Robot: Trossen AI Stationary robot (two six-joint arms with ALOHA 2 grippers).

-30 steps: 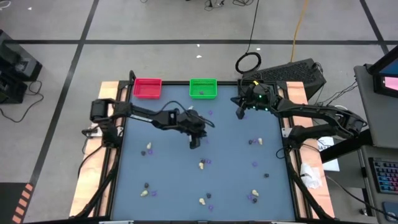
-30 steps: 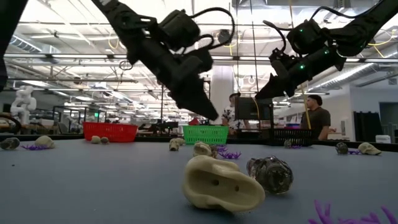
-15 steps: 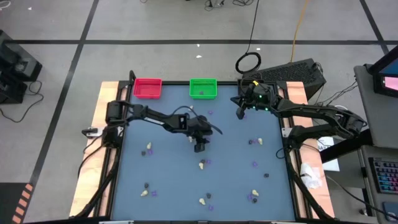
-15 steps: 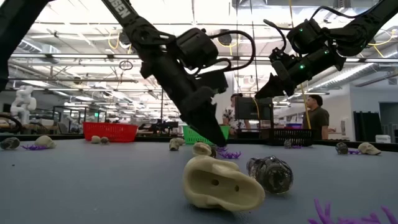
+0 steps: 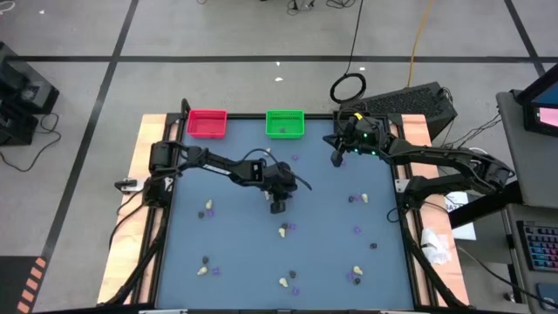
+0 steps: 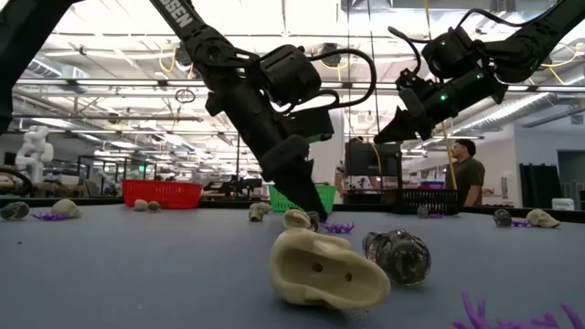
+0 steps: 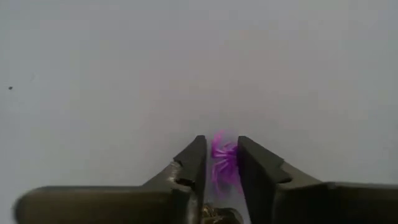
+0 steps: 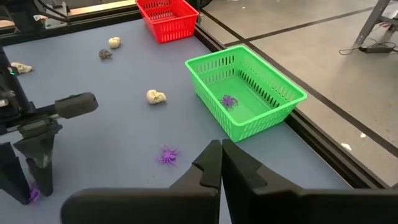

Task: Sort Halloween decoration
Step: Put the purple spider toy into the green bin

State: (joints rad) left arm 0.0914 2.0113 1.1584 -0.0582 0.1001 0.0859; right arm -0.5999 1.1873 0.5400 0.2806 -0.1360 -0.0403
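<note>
The left gripper [image 7: 221,163] points steeply down at mid-counter, well short of the green plastic mesh bin [image 5: 285,124], jaws narrowed on a flat purple spiky trinket [image 7: 222,159]. The right gripper [image 8: 221,160] hovers beside that bin, jaws closed.

The right tool [image 8: 221,163] is seen with its fingers closed together. A green bin [image 8: 245,92] at the counter [image 8: 118,124] edge contains one purple bit [image 8: 228,100]. A red bin [image 8: 166,17] is located farther along that edge. The left tool [image 8: 31,177] is positioned over the counter.
</note>
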